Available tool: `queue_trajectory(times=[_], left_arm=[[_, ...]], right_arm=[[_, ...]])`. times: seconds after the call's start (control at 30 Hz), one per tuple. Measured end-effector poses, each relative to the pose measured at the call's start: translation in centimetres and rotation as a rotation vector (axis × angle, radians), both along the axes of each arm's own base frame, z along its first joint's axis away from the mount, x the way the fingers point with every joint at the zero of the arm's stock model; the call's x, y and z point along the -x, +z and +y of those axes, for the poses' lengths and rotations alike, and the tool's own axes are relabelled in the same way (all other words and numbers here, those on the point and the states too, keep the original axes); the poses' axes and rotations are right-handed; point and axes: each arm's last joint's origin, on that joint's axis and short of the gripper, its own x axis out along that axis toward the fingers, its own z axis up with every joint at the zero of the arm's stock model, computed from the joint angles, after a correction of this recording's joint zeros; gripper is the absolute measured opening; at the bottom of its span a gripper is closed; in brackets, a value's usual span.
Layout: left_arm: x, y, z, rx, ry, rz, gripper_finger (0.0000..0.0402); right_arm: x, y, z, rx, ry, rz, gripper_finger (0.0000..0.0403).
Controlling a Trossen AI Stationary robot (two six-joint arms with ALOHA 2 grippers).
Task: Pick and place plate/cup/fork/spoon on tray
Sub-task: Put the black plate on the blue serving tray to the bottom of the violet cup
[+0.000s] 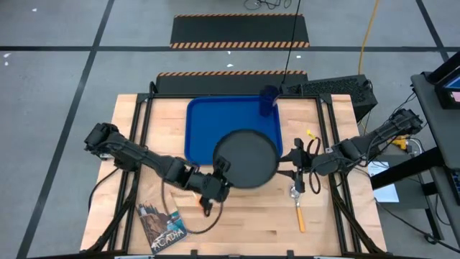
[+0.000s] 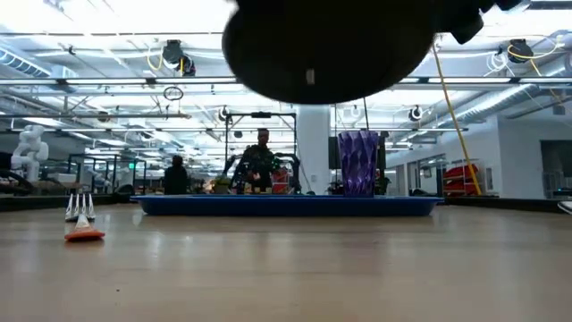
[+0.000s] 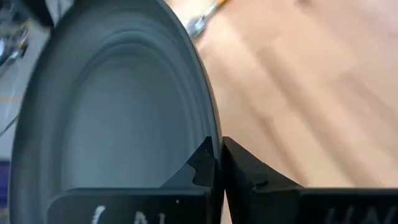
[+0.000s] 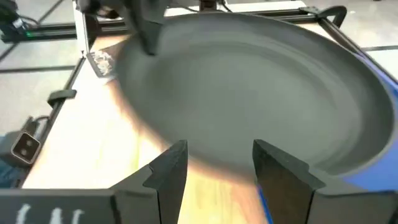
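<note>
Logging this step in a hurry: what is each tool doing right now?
Left tool: shut on the rim of the plate, holding it over the tray.
Right tool: open, holding nothing, just beside the plate.

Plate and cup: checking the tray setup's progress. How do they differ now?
The plate is black, wide and flat; the cup is purple, narrow and tall. The plate hangs in the air, clamped at its rim by the left end effector; the cup stands upright on the tray. The right end effector waits open beside the plate.
</note>
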Motion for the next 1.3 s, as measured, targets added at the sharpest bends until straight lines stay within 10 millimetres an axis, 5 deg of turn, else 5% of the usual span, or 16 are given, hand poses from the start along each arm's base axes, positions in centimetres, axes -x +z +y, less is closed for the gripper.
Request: queue_trajectory(times=[0.77, 1.03, 1.3], left_arm=[[-6.1, -7.3, 10.9, 0.087, 0.216, 0.13, 0.0008], [-6.8, -10.5, 12.4, 0.102, 0.259, 0.213, 0.0016], [-6.8, -10.8, 13.0, 0.121, 0.306, 0.221, 0.0018]], right_arm=[[2.8, 2.1, -2.7, 0.401, 0.024, -0.085, 0.0176], [2.7, 2.2, -3.2, 0.437, 0.002, -0.078, 0.0176], [2.6, 2.2, -3.4, 0.416, -0.013, -0.077, 0.0176]])
